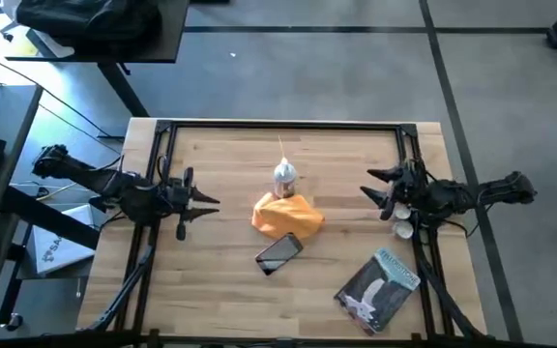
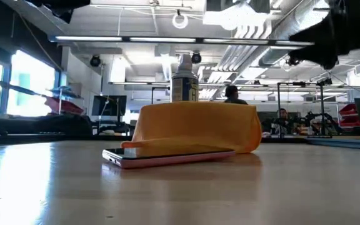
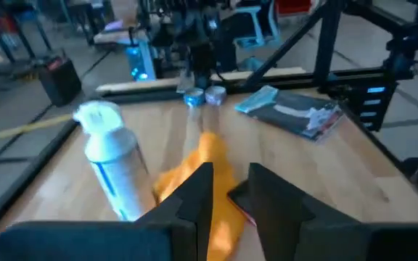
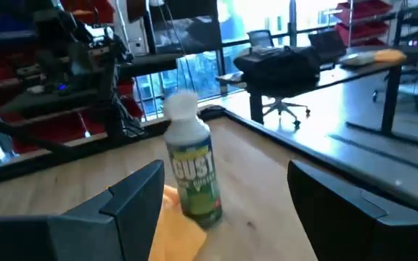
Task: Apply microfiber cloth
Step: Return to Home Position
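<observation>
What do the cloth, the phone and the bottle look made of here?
Cloth: soft orange fabric with a matte look; it slumps in loose folds. Phone: a glossy dark face, glass-like, that reflects light; its pink edge in the low view is likely a plastic or rubber case. Bottle: probably metal, with a white cap and a shiny printed label.

Bright, even overhead light covers the worktop (image 1: 220, 290) in the high view, shadows soft. In the low view ceiling lamps (image 2: 180, 20) glare at 12 o'clock, windows (image 2: 5, 75) blow out at 9 o'clock, and the microfiber cloth (image 2: 195, 125) throws a faint shadow.
</observation>
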